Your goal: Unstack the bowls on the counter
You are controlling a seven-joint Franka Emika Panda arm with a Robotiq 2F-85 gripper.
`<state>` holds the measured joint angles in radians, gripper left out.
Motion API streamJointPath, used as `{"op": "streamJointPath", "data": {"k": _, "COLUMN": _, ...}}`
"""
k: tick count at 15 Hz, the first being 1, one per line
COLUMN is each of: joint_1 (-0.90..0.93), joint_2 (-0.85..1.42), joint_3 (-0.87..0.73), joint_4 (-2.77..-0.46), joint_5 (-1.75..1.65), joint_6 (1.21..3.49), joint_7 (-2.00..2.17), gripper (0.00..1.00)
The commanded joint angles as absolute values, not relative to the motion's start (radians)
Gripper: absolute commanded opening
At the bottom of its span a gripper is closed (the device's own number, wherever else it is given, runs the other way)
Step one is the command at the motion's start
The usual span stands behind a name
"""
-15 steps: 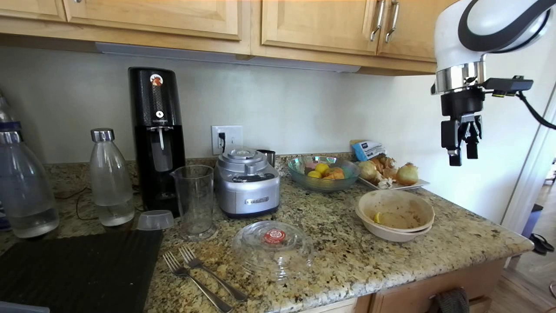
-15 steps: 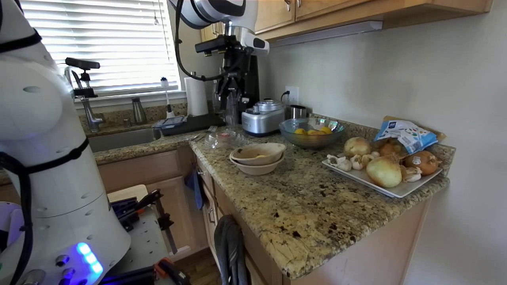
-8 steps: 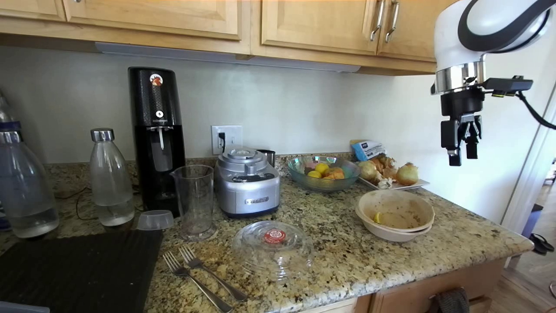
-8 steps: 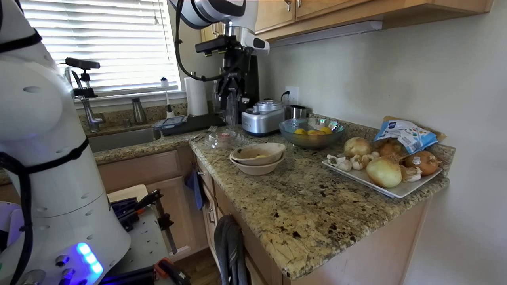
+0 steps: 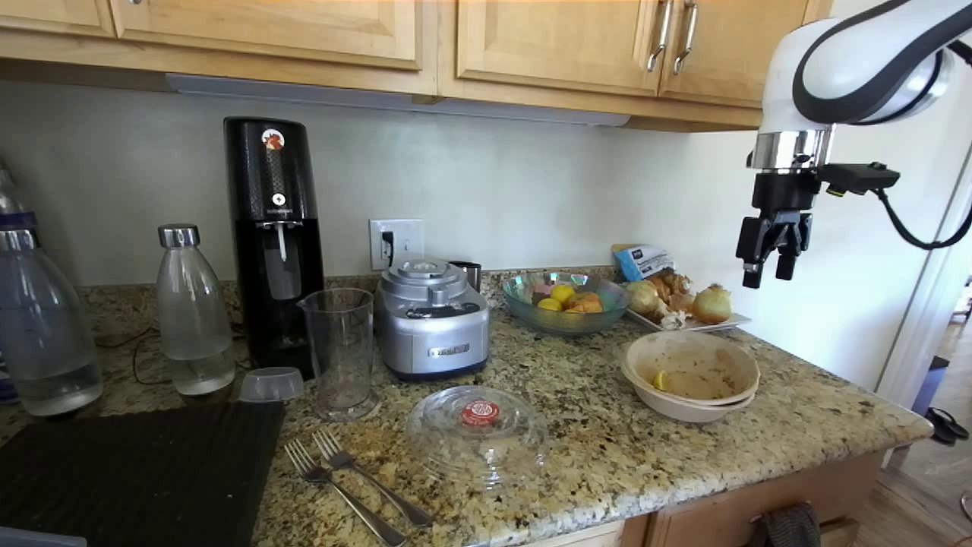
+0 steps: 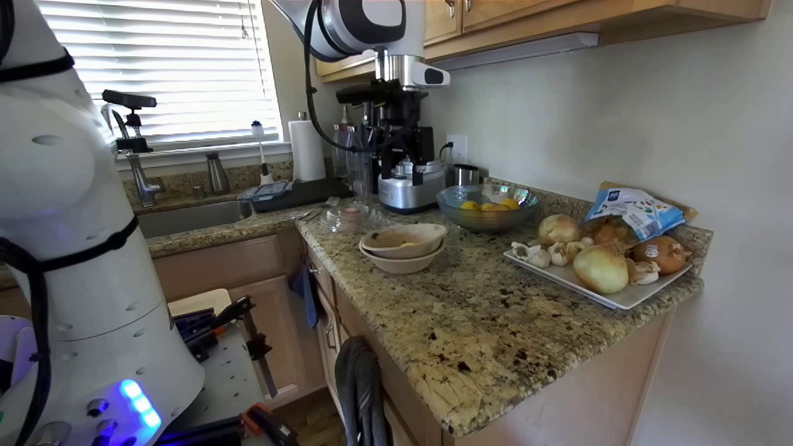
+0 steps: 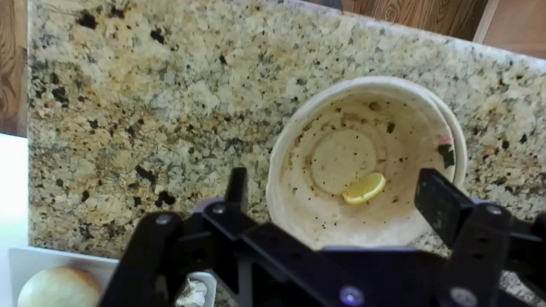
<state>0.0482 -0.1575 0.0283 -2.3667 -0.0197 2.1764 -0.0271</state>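
Bowls stacked on ctr, end effector abv.

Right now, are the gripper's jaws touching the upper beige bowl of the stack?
Apart. In an exterior view, the gripper hangs above the upper beige bowl, jaws open, with wall and granite counter showing between.

Pale wall, wooden upper cabinets, bright blinds
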Motion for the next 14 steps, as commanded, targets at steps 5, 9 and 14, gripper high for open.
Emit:
{"op": "streamJointPath", "data": {"k": 5, "joint_1": 0.021, "joint_2": -0.030, "joint_3": -0.018, "joint_4": -2.385, "joint_5": 0.105, "joint_6": 2.429, "joint_7": -0.179, "gripper": 1.00}}
{"op": "streamJointPath", "data": {"k": 9, "joint_1": 0.007, "joint_2": 0.036, "joint_3": -0.016, "joint_4": -2.373, "joint_5": 0.153, "joint_6": 2.475, "joint_7": -0.216, "gripper": 1.00}}
{"op": "streamJointPath", "data": {"k": 14, "joint_1": 0.002, "joint_2": 0.061, "joint_3": -0.006, "joint_4": -2.367, "joint_5": 0.147, "joint_6": 2.472, "joint_7": -0.192, "gripper": 1.00}}
